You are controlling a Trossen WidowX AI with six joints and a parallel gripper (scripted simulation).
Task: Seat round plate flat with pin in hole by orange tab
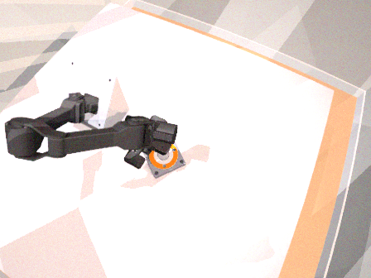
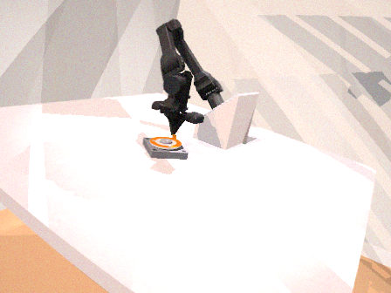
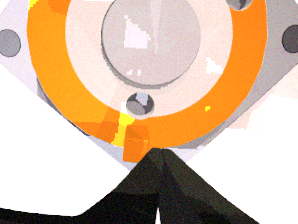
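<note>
The round plate (image 1: 153,161) (image 2: 154,142) (image 3: 250,60), with an orange ring, sits around the grey post (image 1: 163,155) (image 2: 166,141) (image 3: 150,45) on the square grey base (image 1: 171,169) (image 2: 170,155) (image 3: 277,65). A gap shows under its rim in the wrist view. The orange tab (image 2: 174,137) (image 3: 136,144) stands at the plate's edge, beside a hole (image 3: 140,104). Grey shapes show inside that hole; whether one is the pin, I cannot tell. My gripper (image 2: 174,133) (image 3: 159,157) is shut and empty, tips just right of the tab in the wrist view; contact is unclear. The top view hides the tips.
The base stands on a white table (image 1: 232,186) (image 2: 244,209). A pale slanted block (image 2: 237,119) stands by the arm's mount, right of the plate in the exterior view. An orange strip (image 1: 327,157) runs along the right edge in the top view.
</note>
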